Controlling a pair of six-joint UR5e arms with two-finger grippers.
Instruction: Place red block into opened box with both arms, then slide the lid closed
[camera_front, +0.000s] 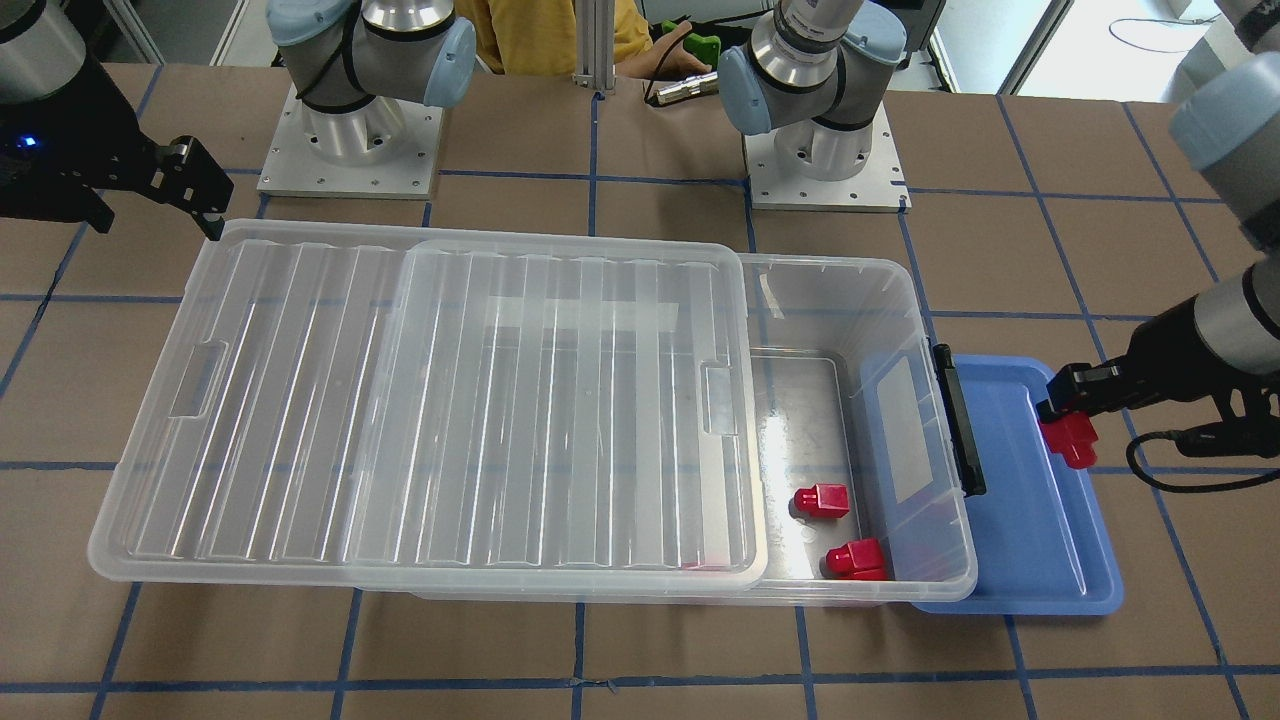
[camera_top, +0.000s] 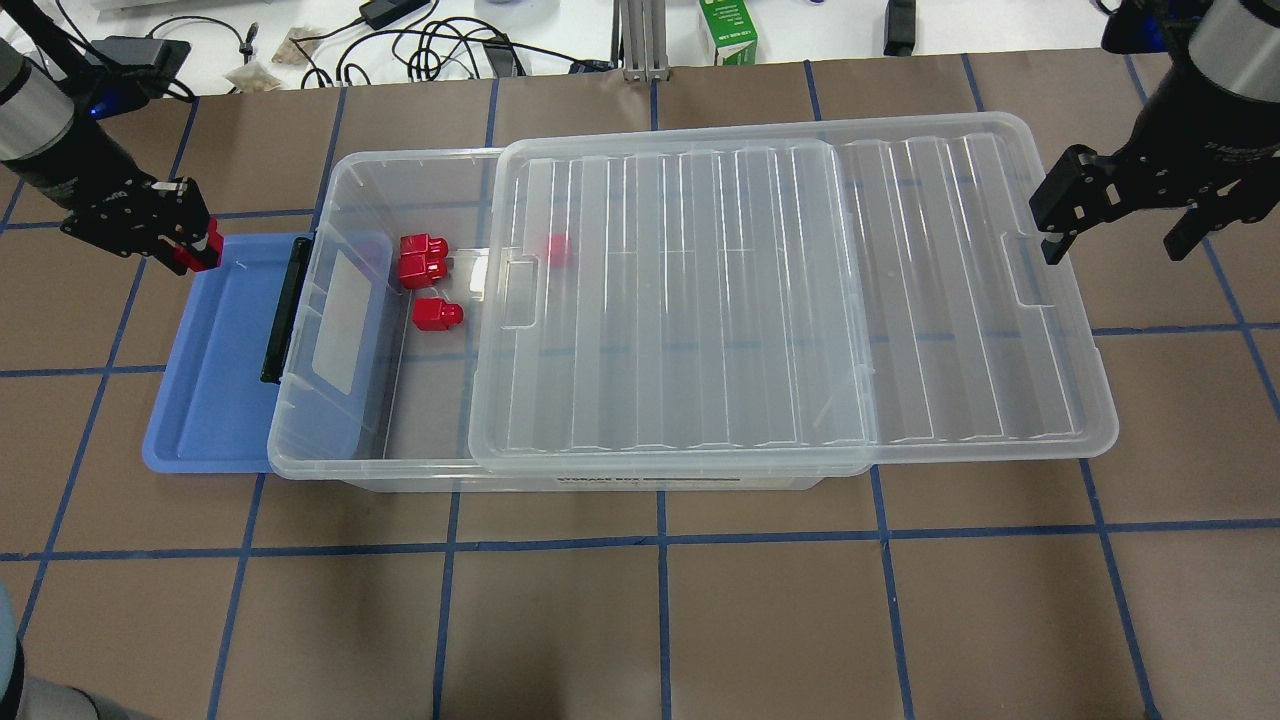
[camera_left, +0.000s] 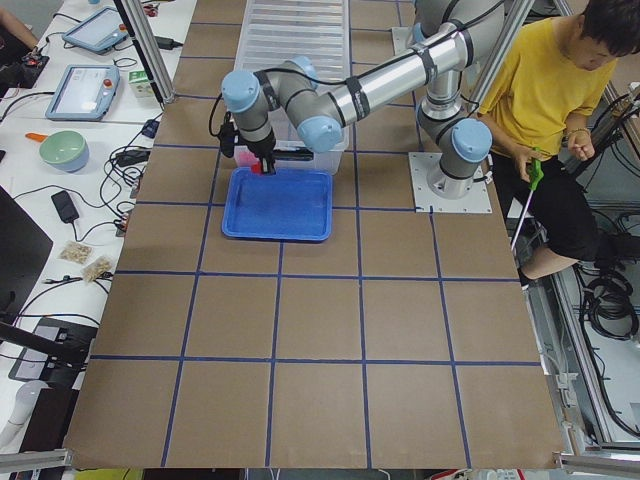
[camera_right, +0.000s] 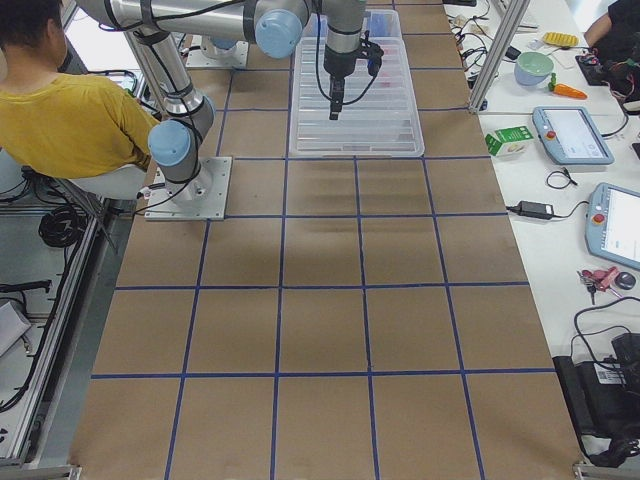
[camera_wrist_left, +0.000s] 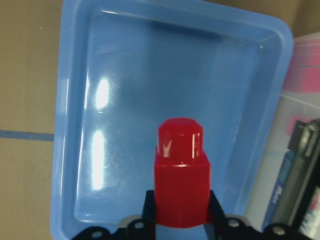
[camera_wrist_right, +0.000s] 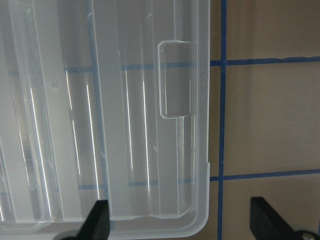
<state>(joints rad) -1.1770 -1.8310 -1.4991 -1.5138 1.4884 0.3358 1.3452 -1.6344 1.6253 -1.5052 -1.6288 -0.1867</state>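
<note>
My left gripper is shut on a red block, holding it high above the far corner of the blue tray; the same block shows at the tray's edge in the front view. The clear box lies beside the tray with its open end toward it. Three more red blocks rest on the box floor. The ribbed clear lid covers most of the box and overhangs its far end. My right gripper hangs open just off the lid's far corner, touching nothing.
A black latch bar sits on the box end wall next to the tray. Both arm bases are bolted behind the box. A person in a yellow shirt sits by the robot. Cables and a green carton lie beyond the table.
</note>
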